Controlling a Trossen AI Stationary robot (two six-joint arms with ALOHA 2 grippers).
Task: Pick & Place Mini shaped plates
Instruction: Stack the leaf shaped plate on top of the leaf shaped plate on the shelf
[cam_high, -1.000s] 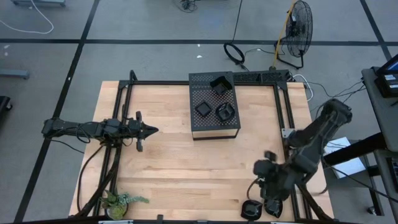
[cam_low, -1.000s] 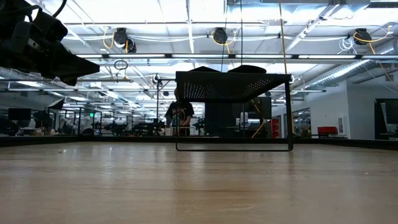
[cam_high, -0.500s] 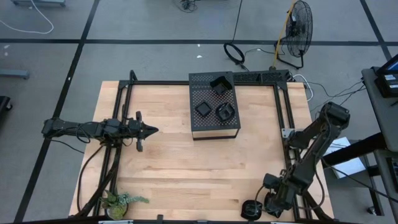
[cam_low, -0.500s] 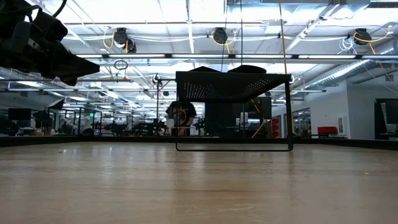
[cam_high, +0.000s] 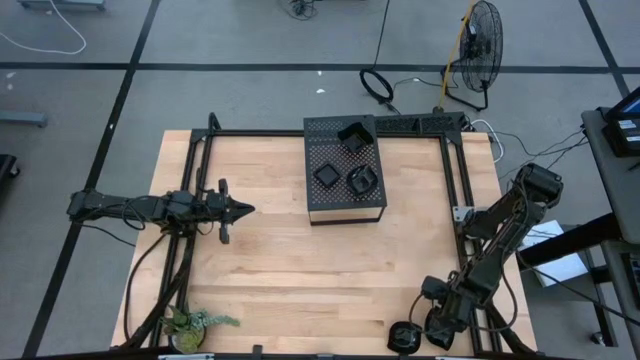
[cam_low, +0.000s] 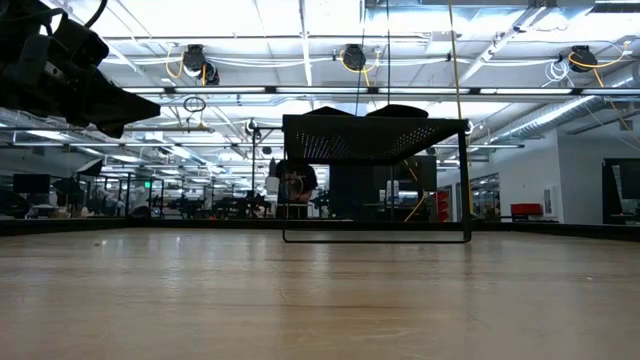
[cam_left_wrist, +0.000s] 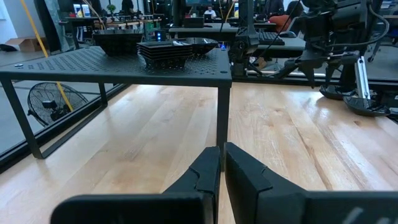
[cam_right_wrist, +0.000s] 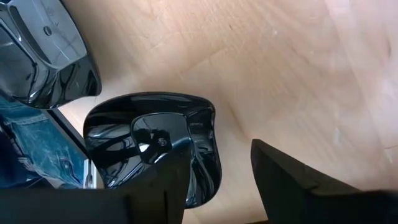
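Observation:
Three mini shaped plates (cam_high: 361, 181) lie on top of the black perforated box (cam_high: 345, 205). Two more glossy black plates sit at the table's near right corner. My right gripper (cam_high: 432, 322) hangs over that corner, pointing steeply down, open. In the right wrist view one plate (cam_right_wrist: 149, 140) lies under the gripper (cam_right_wrist: 219, 152) and the other plate (cam_right_wrist: 43, 50) beside it. One finger stands over the near plate's hollow, the other beyond its rim. My left gripper (cam_high: 238, 209) waits shut and level at the table's left, touching nothing. My right gripper comes from above and straddles the rounded rim (cam_right_wrist: 208, 146) of the near plate, one finger (cam_right_wrist: 165, 183) over the hollow and the other finger (cam_right_wrist: 292, 180) over bare wood. I cannot tell whether either finger touches the plate, which lies flat on the table.
A small green plant (cam_high: 195, 322) stands at the near left corner. Black frame rails (cam_high: 455, 180) run along the table's edges. The wood between the box and the near edge is bare. A person (cam_low: 290, 185) shows in the room behind the box.
My right gripper has come down and toward the table's near edge, turning its fingers more steeply downward and rolling about its own line, until it stands over the plates in the near right corner. The plates have not moved.

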